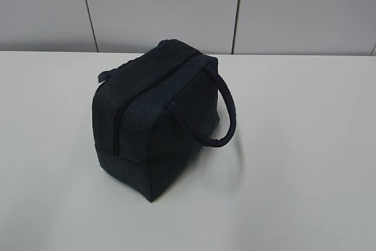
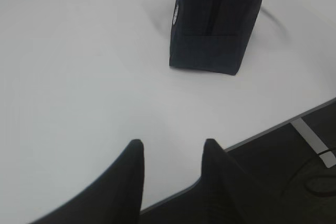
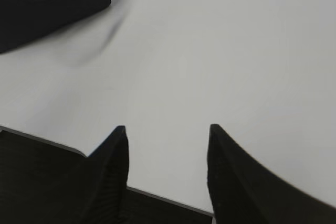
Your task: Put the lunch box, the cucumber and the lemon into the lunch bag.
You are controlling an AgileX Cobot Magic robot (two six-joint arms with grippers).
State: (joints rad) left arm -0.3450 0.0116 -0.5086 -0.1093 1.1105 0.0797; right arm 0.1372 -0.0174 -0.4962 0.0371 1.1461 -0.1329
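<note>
Lunch bag (image 1: 154, 123) standing mid-table, zipper line running near-to-far, apparently zipped. Far ahead of left gripper (image 2: 173, 150); far-left of right gripper (image 3: 167, 135). Both spread, empty. Lunch box, cucumber, lemon nowhere visible.

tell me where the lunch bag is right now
The lunch bag stands alone on the white table, a little left of centre in the exterior view, its top zipper shut. Both wrist views show it ahead of the grippers, untouched.
</note>
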